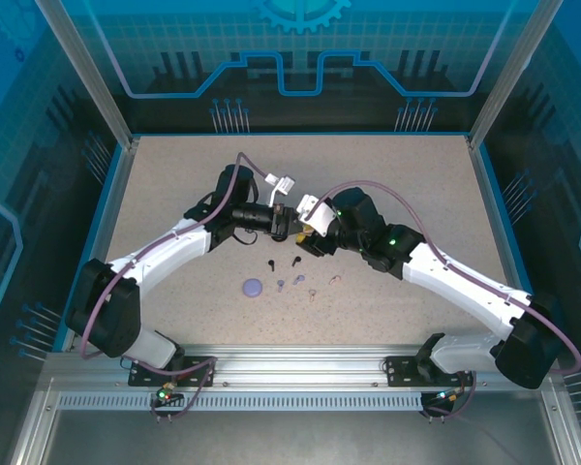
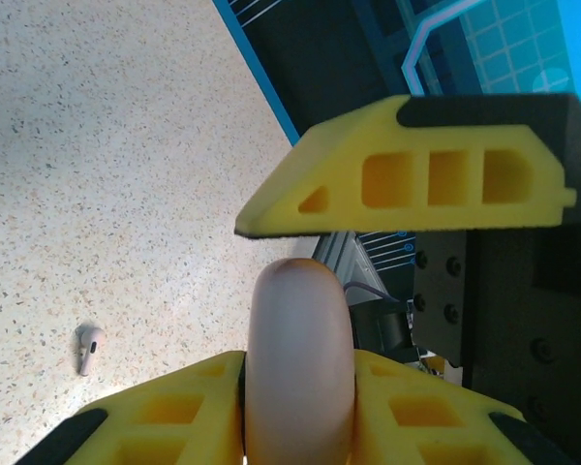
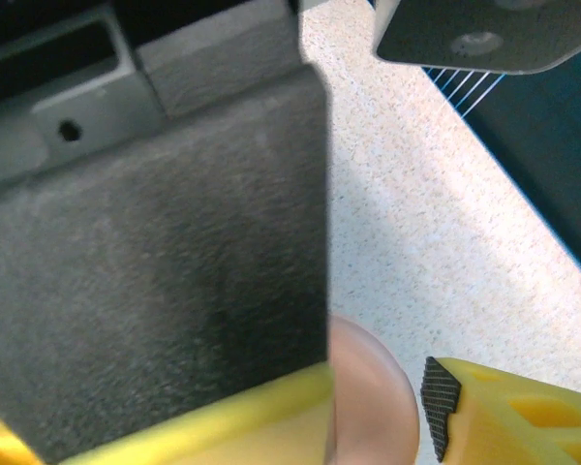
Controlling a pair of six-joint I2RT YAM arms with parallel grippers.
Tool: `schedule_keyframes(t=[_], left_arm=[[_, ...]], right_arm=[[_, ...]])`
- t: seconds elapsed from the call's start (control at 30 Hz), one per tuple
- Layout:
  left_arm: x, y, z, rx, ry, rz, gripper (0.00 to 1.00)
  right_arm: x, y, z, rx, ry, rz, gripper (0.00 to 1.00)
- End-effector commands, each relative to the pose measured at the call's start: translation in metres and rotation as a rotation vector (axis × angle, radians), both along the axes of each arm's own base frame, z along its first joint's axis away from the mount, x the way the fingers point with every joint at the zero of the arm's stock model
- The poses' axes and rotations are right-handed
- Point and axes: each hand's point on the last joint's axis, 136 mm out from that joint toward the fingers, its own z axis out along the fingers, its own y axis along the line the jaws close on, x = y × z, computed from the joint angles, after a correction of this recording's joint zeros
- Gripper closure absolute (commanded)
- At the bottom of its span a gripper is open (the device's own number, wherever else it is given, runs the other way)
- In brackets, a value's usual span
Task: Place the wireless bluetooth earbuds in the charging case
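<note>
Your left gripper [image 2: 300, 383] squeezes a smooth, round, pale pink case [image 2: 298, 325] tight between its two yellow fingers. Your right gripper [image 3: 373, 402] has its jaws apart around that same case. One yellow finger [image 3: 508, 417] stands just beside the case, not touching. The tiny stemmed earbuds lie on the speckled table [image 1: 174, 194], nearer the arm bases than both grippers and between no jaws: black earbuds [image 1: 295, 259], lavender earbuds [image 1: 299, 279] near a round lavender case [image 1: 253, 287], and pale pink earbuds [image 1: 335, 280].
</note>
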Motion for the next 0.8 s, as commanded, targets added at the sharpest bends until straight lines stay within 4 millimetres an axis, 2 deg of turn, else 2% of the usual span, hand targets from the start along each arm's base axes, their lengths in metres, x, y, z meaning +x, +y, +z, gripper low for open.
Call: schedule_keyframes(t=[0.0, 0.03, 0.07, 0.23, 0.37, 0.53, 0.63, 0.77], left_arm=[[0.000, 0.000, 0.024, -0.023, -0.110, 0.008, 0.73], [0.001, 0.001, 0.026, -0.025, -0.131, 0.020, 0.75], [0.003, 0.002, 0.028, -0.027, -0.149, 0.034, 0.75], [0.010, 0.009, 0.044, -0.052, -0.279, 0.109, 0.79], [0.009, 0.015, 0.062, -0.102, -0.420, 0.150, 0.79], [0.001, 0.024, 0.087, -0.193, -0.622, 0.186, 0.83], [-0.007, 0.030, 0.103, -0.258, -0.744, 0.208, 0.85], [-0.017, 0.036, 0.118, -0.306, -0.871, 0.224, 0.87]], right_arm=[[-0.005, -0.007, 0.013, 0.054, 0.049, -0.001, 0.12], [-0.009, -0.010, 0.014, 0.068, 0.061, 0.004, 0.02], [-0.012, -0.013, 0.016, 0.079, 0.069, 0.007, 0.00], [-0.030, -0.028, 0.030, 0.194, 0.120, 0.040, 0.00], [-0.041, -0.035, 0.054, 0.344, 0.109, 0.079, 0.00], [-0.038, -0.044, 0.078, 0.499, 0.076, 0.062, 0.00], [-0.033, -0.046, 0.089, 0.590, 0.069, 0.063, 0.00], [-0.030, -0.044, 0.113, 0.693, 0.042, 0.093, 0.00]])
